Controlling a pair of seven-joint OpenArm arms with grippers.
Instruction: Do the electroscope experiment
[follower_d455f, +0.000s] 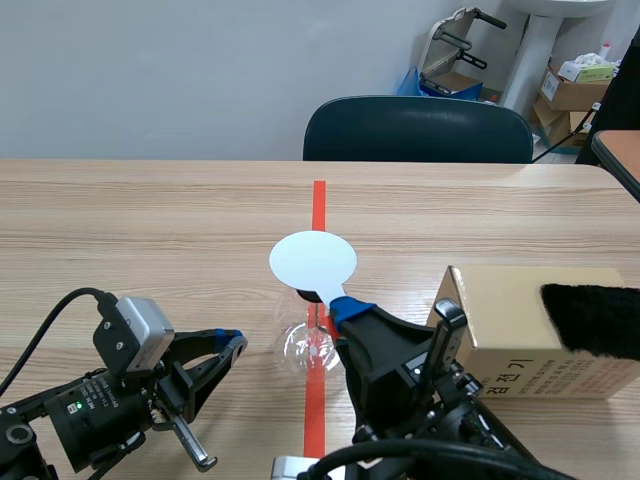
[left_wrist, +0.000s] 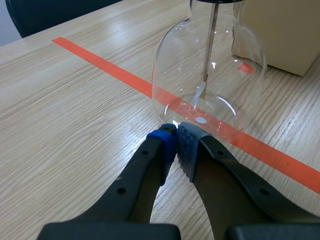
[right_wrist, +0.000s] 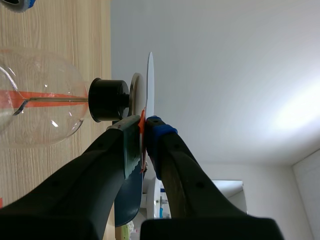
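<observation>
— Pale wood tabletop (follower_d455f: 150, 230), one orange-red tape line (follower_d455f: 318, 200) running away from the robot down its middle, one dark chair (follower_d455f: 415, 130) beyond the far edge. Where does the electroscope stand?

— One electroscope (follower_d455f: 305, 345), on the tape line, between the two arms. Its long axis is vertical: one round clear flask (left_wrist: 172, 65) at the base, one black stopper (right_wrist: 107, 100) in the neck, and one metal disc (follower_d455f: 312, 260) lying flat on top, face up.

— And the fingers?

— Those of the right gripper (right_wrist: 145, 125) are closed on the handle of a separate white paddle. Those of the left gripper (left_wrist: 175, 137) are pressed together on nothing, with the tips low over the tabletop, just beside the foot of the flask. I cannot tell whether they touch the glass.

— What does one view give that another does not?

— The left wrist view looks through the glass: one metal rod (left_wrist: 211, 40) hangs straight down the middle, with a small strip (left_wrist: 200, 92) at its lower end bent off to one side. The right wrist view shows the disc edge-on, just above the stopper. Only the scene view shows one black furry piece, lying on the cardboard box (follower_d455f: 520, 340) near the right arm at the end away from the electroscope.
</observation>
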